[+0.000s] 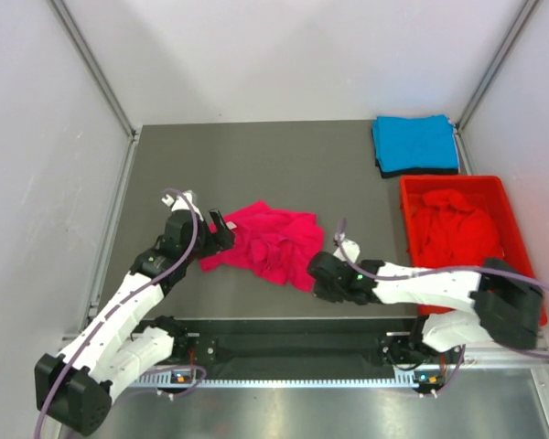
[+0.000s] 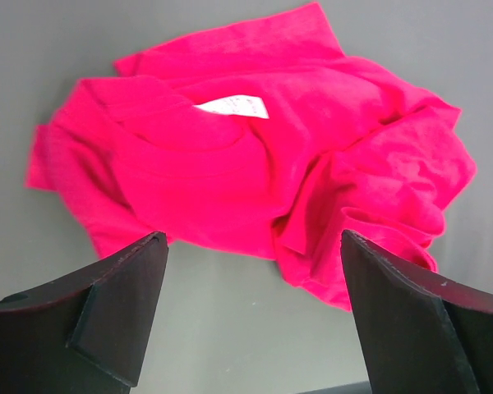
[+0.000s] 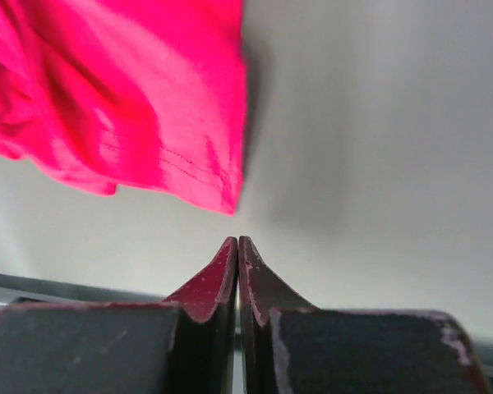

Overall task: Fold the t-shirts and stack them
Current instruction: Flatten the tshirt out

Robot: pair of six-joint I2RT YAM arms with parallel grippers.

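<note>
A bright pink t-shirt (image 1: 267, 241) lies crumpled in the middle of the table, its white neck label (image 2: 234, 107) facing up. My left gripper (image 1: 225, 232) stands open at the shirt's left edge, and in the left wrist view (image 2: 252, 236) the pink t-shirt (image 2: 255, 164) spreads just beyond the wide-apart fingers. My right gripper (image 1: 312, 273) is shut and holds nothing, at the shirt's near right corner. In the right wrist view (image 3: 237, 240) a hemmed corner of the pink t-shirt (image 3: 123, 90) hangs just ahead of the tips without touching them. A sky blue t-shirt (image 1: 414, 144) lies folded at the back right.
A rigid red crate (image 1: 515, 212) stands at the right edge with red t-shirts (image 1: 453, 229) heaped inside. Metal frame rails run along both sides of the table (image 1: 256, 165), and a black rail crosses its near edge.
</note>
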